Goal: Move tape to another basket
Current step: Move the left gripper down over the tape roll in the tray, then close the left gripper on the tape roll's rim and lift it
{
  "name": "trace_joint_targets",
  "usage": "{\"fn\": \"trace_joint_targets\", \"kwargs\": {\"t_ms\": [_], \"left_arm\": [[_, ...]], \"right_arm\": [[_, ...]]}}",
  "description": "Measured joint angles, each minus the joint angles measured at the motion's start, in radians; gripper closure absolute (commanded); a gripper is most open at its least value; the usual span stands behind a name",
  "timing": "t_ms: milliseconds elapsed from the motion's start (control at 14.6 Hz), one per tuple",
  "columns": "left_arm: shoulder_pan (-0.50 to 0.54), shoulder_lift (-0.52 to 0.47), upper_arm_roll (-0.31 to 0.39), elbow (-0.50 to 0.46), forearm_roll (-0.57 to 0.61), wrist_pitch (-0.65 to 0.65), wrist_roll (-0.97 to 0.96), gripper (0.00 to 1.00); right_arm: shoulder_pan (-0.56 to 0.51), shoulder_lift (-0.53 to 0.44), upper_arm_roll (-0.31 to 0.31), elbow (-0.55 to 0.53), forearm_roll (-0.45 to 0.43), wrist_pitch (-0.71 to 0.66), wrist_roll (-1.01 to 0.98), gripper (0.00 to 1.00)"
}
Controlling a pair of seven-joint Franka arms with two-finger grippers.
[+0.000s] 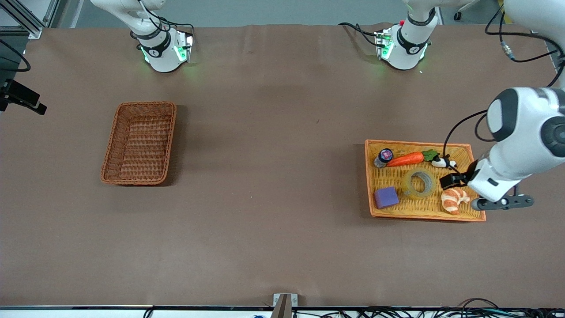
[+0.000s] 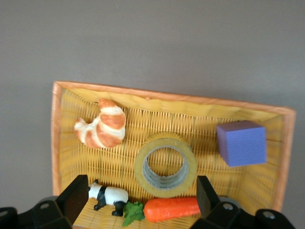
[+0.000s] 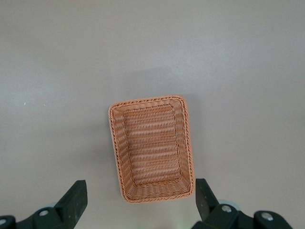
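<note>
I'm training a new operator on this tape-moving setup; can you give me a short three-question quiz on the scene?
1. True or false: the tape lies in the dark basket.
2. Which lies nearest the front camera in the tray? A carrot B croissant C panda
3. Fill in: the left gripper is over the ____.

Key: 1 false; 2 B; 3 tray.
</note>
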Motion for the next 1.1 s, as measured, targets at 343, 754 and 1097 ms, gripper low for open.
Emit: {"fn": "trace_joint_targets", "kwargs": {"t_ms": [343,754,1097], "left_arm": [[0.005,0.009,0.000,-0.146,0.032,0.110,-0.006,0.00],[0.039,0.057,0.001,-0.193,0.062,0.160,-0.003,0.00],[0.063,0.117,0.001,-0.196,0.063,0.187,-0.003,0.00]], "right_arm": [[0.000,0.000,0.000,0.000,0.000,0.000,0.000,0.00],[0.000,0.000,0.000,0.000,0.000,0.000,0.000,0.00],[0.000,0.000,0.000,0.000,0.000,0.000,0.000,0.00]]}}
